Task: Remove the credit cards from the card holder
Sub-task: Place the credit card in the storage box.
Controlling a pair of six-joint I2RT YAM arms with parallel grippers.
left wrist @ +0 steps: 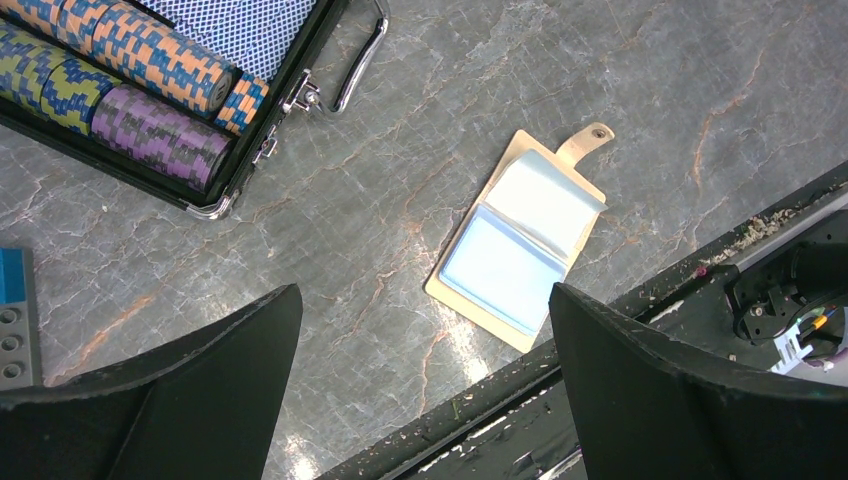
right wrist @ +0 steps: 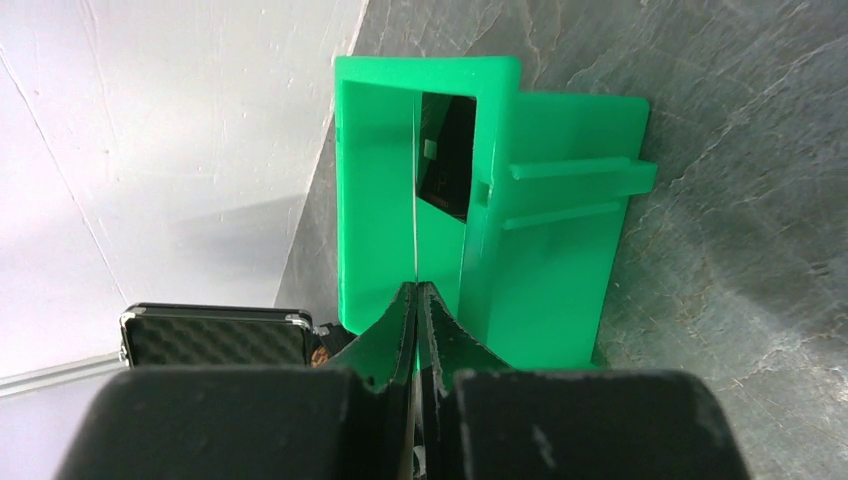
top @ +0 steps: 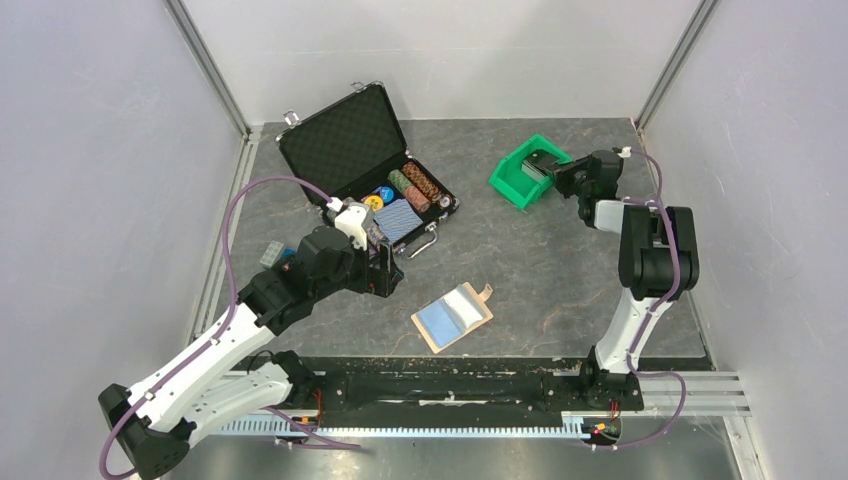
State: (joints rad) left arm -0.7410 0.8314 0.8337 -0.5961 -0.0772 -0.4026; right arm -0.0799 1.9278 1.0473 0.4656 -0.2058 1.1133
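The left gripper [top: 385, 268] hovers over the table [top: 560, 260] with its fingers spread wide and nothing between them, just in front of the open black chip case [top: 350, 140]. To its right the card holder [left wrist: 520, 240] lies unfolded flat near the table's front edge, tab pointing away, with a light blue card [left wrist: 498, 272] showing on its nearer face. That card is likely thin, stiff, light and slick, and it sits flush in its pocket, so the place to take it is an exposed edge, drawn out sideways. The wallet itself looks light enough to slide on the smooth stone unless it is pinned. Further right, at the green bin [top: 520, 172], the right gripper [right wrist: 415, 292] has its fingers pressed together, apparently pinching a grey card [top: 540, 163], which appears in the wrist view only as a thin edge-on line.
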